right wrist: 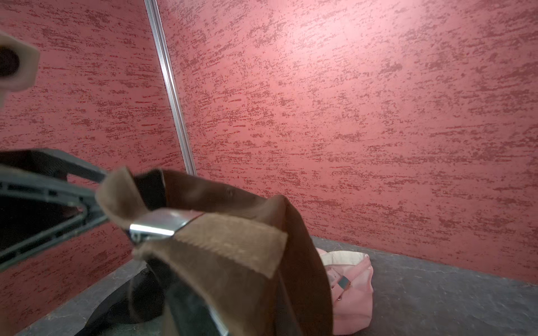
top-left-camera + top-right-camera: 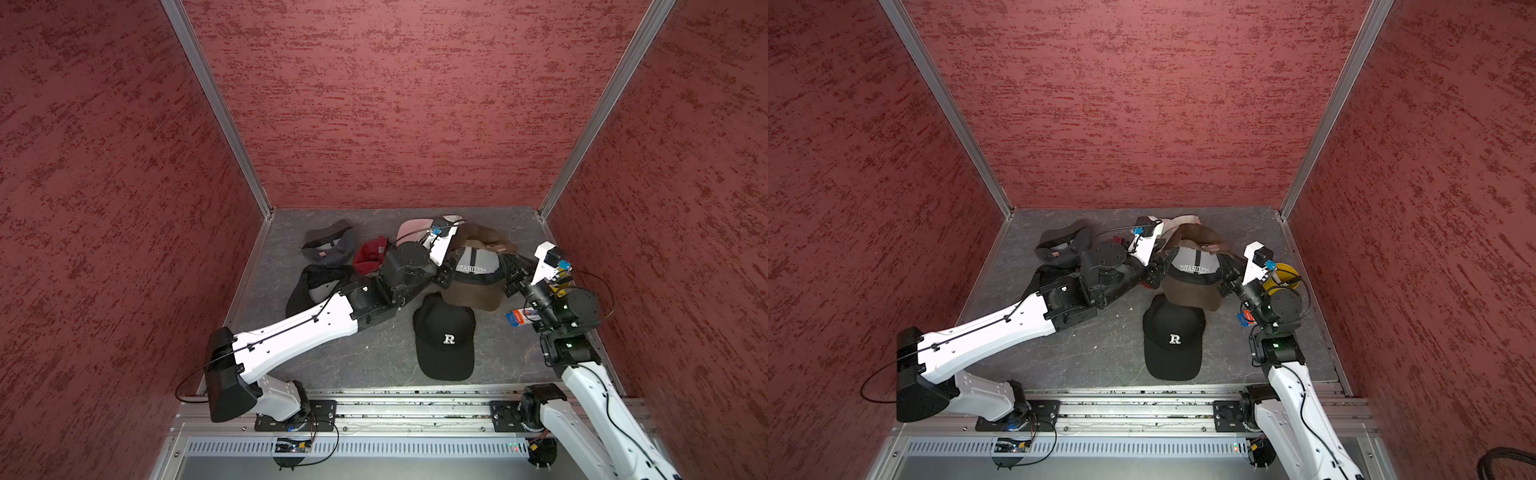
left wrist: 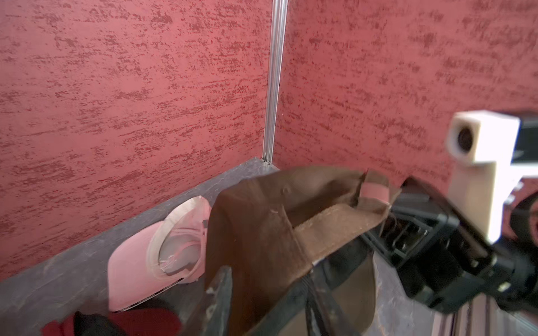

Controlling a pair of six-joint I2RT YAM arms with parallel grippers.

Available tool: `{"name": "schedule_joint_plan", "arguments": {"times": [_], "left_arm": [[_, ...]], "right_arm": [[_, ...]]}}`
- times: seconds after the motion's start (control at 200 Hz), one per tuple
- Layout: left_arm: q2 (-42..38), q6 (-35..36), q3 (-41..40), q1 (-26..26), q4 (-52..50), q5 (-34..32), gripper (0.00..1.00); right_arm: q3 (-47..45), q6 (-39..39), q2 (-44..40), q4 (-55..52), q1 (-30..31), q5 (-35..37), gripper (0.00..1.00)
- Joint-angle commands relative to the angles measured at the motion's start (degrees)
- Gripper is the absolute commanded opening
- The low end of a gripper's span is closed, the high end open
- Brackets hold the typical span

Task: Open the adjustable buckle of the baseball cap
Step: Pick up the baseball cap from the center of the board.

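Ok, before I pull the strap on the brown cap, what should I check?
1. Right tool shut on the brown cap near the metal buckle: ok.
2. Left tool gripping anything: not ok, jaws apart.
3. Buckle visible in the right wrist view: ok.
4. Strap freed from the buckle: not ok, threaded through.
5. Black R cap clear of the brown brim: cannot tell.

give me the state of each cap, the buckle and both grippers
left gripper, jaws apart at the brown cap
right gripper, jaws shut on the brown cap
brown cap, raised between the two grippers
metal buckle, closed on the strap
black cap, flat on the table, crown up
pink cap, lying by the back wall
red cap, crumpled beside the left arm
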Motion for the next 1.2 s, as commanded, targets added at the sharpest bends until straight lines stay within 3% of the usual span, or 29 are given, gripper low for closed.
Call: {"name": "schedule_joint_plan", "arguments": {"times": [0.0,0.21,0.401,0.857,1.192], "left_arm": [[-3.38,-1.21,-2.87,0.20,-1.67,3.52,0.52],[-5.72,-1.19,-3.41,0.03,-4.76,5.50,0.63],[-2.25,1.70,5.06,-0.28,-9.86,10.09,0.64],[18.35,1.08,35.24,0.85,-23.16,22.80,0.51],[25.80,-1.85,42.36,1.59,-27.26,25.60,0.44]], "right_arm": [[3.04,0.18,0.28,-2.98,0.59,2.93,0.00],[4.48,2.07,2.61,-3.14,0.64,3.46,0.00],[5.15,-0.13,2.94,-4.76,0.92,3.91,0.00],[4.74,-1.22,2.48,-4.43,2.08,4.65,0.00],[4.67,-2.27,1.60,-6.01,2.74,5.01,0.00]]}}
